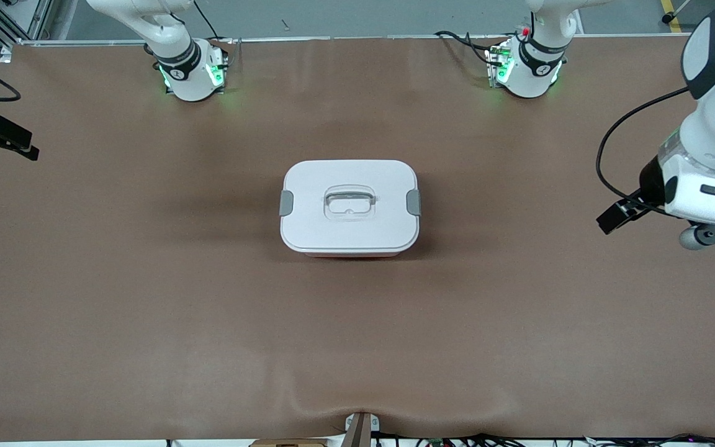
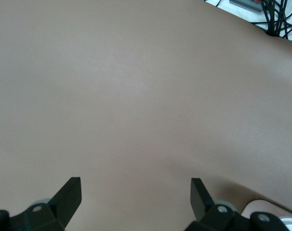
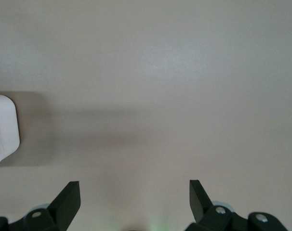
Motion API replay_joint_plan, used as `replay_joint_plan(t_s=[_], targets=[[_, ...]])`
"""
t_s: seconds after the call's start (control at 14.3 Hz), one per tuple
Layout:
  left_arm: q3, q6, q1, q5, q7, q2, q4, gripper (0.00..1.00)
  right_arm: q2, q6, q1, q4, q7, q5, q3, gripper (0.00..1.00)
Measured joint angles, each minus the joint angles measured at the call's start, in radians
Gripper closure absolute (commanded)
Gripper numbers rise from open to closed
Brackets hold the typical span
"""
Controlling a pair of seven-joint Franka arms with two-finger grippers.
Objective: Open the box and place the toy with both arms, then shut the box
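Front view, lidded box mid-table, clips latched, left gripper over bare table at its own end, fingers spread, right gripper likewise, fingers spread, holding nothing.

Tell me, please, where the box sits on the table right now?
In the front view the box sits closed at the middle of the brown table, about midway between the two arms' ends, untouched.
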State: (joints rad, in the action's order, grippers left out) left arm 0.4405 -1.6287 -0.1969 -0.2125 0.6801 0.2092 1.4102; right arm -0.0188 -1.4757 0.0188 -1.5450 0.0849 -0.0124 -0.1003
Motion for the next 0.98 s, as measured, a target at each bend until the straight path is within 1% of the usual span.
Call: replay_joint_plan(t_s=[0.28, 0.42, 0.49, 0.63, 0.84, 0.98], targets=[[0.002, 0.042, 0.001, 0.007, -0.028, -0.02, 0.003, 0.0, 0.0, 0.0, 0.0, 0.0, 0.0, 0.0, 0.0, 0.0], [-0.008, 0.069, 0.013, 0.007, -0.071, -0.045, 0.012, 0.0, 0.0, 0.0, 0.0, 0.0, 0.0, 0.0, 0.001, 0.0], [-0.033, 0.08, 0.031, 0.01, -0.113, -0.064, 0.021, 0.0, 0.0, 0.0, 0.001, 0.0, 0.0, 0.0, 0.001, 0.0], [-0.121, 0.091, 0.081, 0.052, -0.194, -0.117, 0.06, 0.0, 0.0, 0.0, 0.001, 0.0, 0.0, 0.0, 0.002, 0.0], [-0.255, 0.095, 0.137, 0.118, -0.309, -0.209, 0.148, 0.0, 0.0, 0.0, 0.001, 0.0, 0.0, 0.0, 0.002, 0.0], [-0.322, 0.095, 0.178, 0.129, -0.341, -0.264, 0.209, 0.0, 0.0, 0.0, 0.001, 0.0, 0.0, 0.0, 0.002, 0.0]])
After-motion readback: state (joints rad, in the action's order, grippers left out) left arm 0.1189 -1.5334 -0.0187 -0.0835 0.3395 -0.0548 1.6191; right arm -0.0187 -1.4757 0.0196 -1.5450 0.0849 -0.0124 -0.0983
